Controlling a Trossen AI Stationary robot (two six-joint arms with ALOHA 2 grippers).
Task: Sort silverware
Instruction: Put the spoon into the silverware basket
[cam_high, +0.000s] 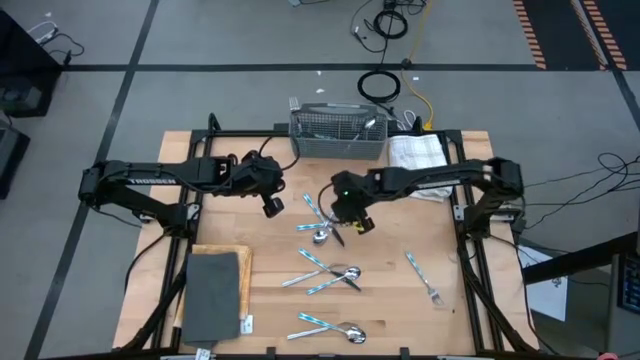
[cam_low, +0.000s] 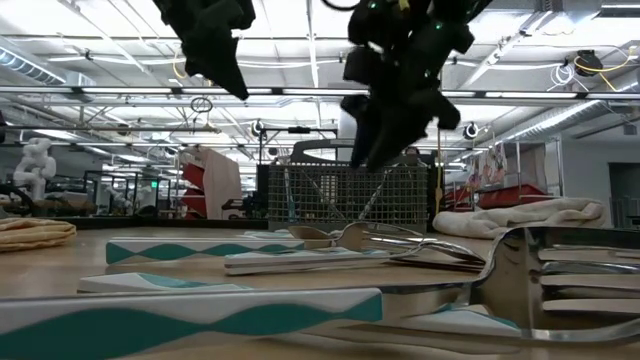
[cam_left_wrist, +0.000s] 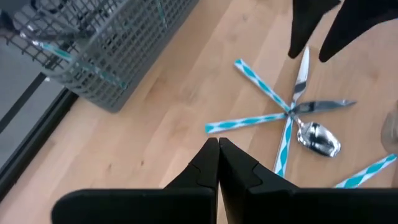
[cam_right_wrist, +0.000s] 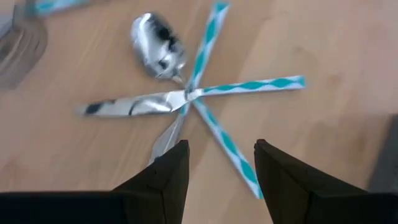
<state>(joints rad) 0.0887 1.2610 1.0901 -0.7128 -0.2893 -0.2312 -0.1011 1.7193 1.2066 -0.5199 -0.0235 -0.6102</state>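
Steel-and-blue silverware lies crossed in a small cluster at the middle of the high view, directly under my right tool, whose two fingers stand apart and hold nothing. In the right wrist view one handle runs diagonally toward the gap between them, the knife lying crosswise. My left tool, closed and empty, waits farther left of the cluster on the counter.

Three pieces of silverware lie crossed in one cluster: one spoon and two flat blades. Two more clusters lie nearby, and one single fork. One mesh caddy, one cloth, one dark board.
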